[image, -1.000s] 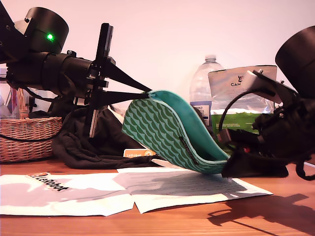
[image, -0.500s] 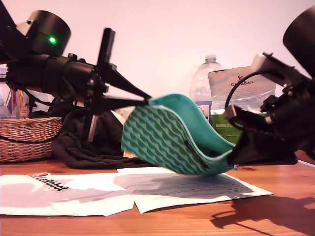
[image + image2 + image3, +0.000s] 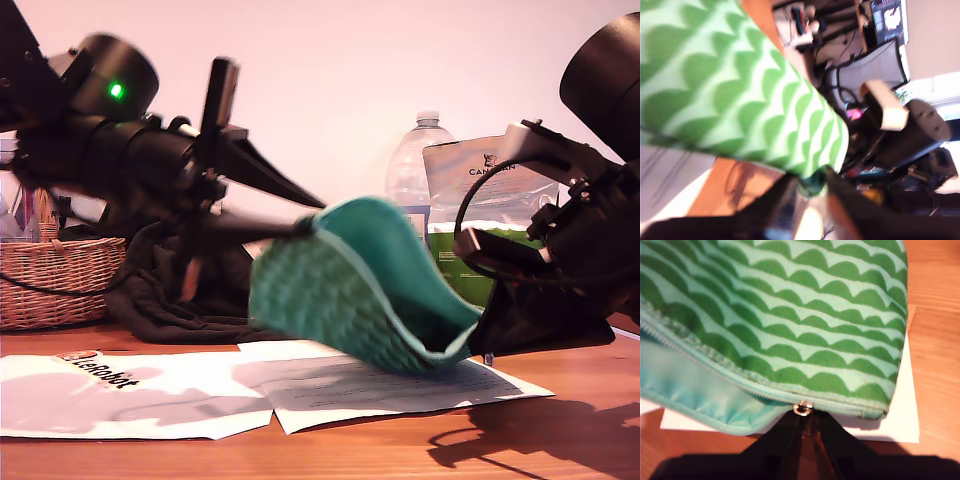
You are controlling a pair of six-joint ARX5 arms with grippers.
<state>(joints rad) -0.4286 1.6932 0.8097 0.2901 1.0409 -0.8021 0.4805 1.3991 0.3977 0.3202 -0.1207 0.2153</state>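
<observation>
Exterior view: holding a green pouch (image 3: 350, 290) slung above the papers (image 3: 150, 395), clear of the table (image 3: 350, 455). Pinching its upper corner in my first gripper (image 3: 308, 218) and its lower end in my second gripper (image 3: 474, 336). Sagging between them, so judging it light, soft and limp.

First wrist view: clamping a cloth corner of the pouch (image 3: 740, 100) in my first gripper (image 3: 812, 192).

Second wrist view: nipping the zip pull (image 3: 802, 409) in my second gripper (image 3: 804, 422), showing the pouch (image 3: 790, 315) gaping open. Judging corners and seams the surest holds.

Leaving open room below and in front, with a basket (image 3: 50, 280) and bottle (image 3: 415, 165) crowding behind.

low exterior view looks level across the table (image 3: 300, 455); both wrist views sit close on the same pouch (image 3: 345, 290).
</observation>
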